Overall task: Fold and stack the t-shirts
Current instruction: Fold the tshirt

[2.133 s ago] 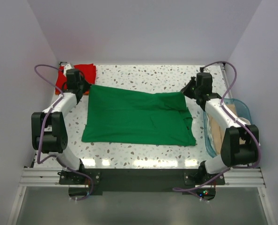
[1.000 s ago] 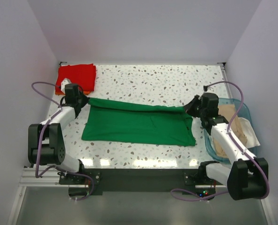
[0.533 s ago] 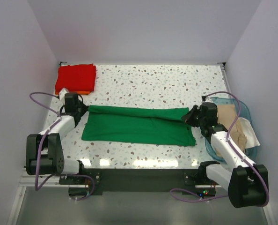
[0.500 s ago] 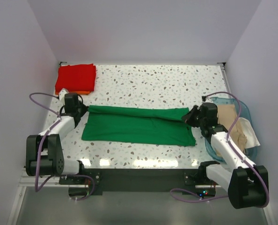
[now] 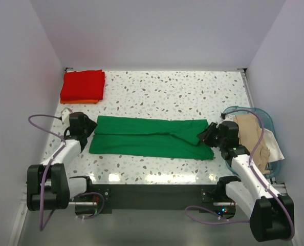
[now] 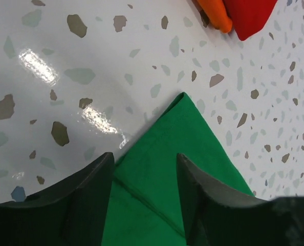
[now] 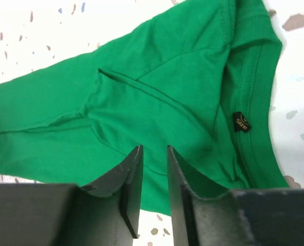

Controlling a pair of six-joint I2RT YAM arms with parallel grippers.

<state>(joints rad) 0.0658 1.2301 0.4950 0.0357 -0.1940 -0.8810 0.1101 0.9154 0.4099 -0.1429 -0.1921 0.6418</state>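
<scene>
The green t-shirt (image 5: 149, 138) lies mid-bench, folded lengthwise only. Nothing is gripped: the left hand (image 6: 144, 156) is parted over its corner, the right hand (image 7: 153, 151) barely parted. The red t-shirt (image 5: 83, 84) is stacked on the orange t-shirt (image 5: 80, 101); the beige t-shirt (image 5: 246, 128) is yet to be folded.

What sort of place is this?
Probably a lab robot cell: bare white walls box in a speckled tabletop, with a green t-shirt laid out and a blue basket alongside.
</scene>
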